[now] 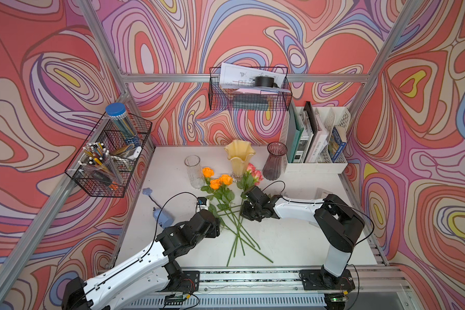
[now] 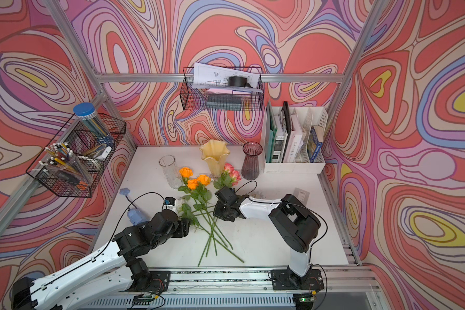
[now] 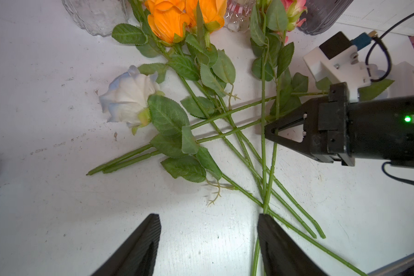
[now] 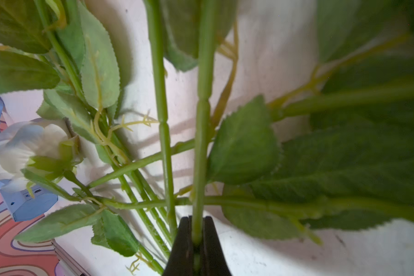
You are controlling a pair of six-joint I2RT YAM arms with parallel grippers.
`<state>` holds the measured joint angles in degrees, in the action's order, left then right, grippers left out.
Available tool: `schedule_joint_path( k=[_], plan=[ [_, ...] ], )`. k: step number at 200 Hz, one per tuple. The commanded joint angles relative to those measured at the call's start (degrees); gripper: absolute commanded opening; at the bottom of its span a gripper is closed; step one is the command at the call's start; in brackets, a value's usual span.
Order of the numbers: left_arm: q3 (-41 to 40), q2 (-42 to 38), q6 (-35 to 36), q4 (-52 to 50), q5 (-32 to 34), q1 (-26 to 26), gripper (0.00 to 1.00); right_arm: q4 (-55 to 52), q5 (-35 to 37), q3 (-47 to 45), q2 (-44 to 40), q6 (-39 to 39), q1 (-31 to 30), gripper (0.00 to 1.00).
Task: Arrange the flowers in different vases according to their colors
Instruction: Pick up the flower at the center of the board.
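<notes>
top: flowers (image 1: 220, 179) lie crossed on surface (image 1: 293, 241) before three empty vases (image 1: 238, 155) | left wrist: left jaws apart, empty, beside stem ends; white rose (image 3: 129, 98) lies loose | right wrist: right jaws clamped on one stem (image 4: 202, 119), likely a pink rose's | advice: lift slowly so tangled leaves slip free

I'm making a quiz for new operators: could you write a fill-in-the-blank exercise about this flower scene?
1. The right gripper is shut on a green ____.
2. The left gripper is ____.
3. ____ orange roses lie on the table.
4. The ruffled vase between the clear vase and the purple vase is ____ in colour.

Missing words: stem; open; three; yellow.
</notes>
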<state>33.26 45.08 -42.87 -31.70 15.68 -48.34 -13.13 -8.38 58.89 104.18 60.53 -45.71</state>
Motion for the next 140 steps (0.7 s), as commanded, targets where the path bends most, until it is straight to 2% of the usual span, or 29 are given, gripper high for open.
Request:
schedule_joint_path(
  k=[1, 43, 80, 140],
  plan=[
    [-1.0, 0.1, 1.2, 0.2, 0.6, -0.2, 0.7, -3.9, 3.4, 1.3, -4.8, -1.9, -1.0, 0.0],
    [-2.0, 1.5, 1.4, 2.9, 0.0, -0.2, 0.7, -8.4, 8.5, 1.8, -13.5, -2.8, -1.4, 0.0],
    [-1.7, 3.7, 2.3, 4.7, -0.2, -0.3, 0.7, -8.4, 10.5, 4.6, -16.4, -6.5, -1.9, 0.0],
    [-2.0, 5.3, 3.1, 6.8, -0.9, -0.2, 0.7, -20.0, 17.5, 19.6, -21.0, -18.3, -4.0, 0.0]
  ],
)
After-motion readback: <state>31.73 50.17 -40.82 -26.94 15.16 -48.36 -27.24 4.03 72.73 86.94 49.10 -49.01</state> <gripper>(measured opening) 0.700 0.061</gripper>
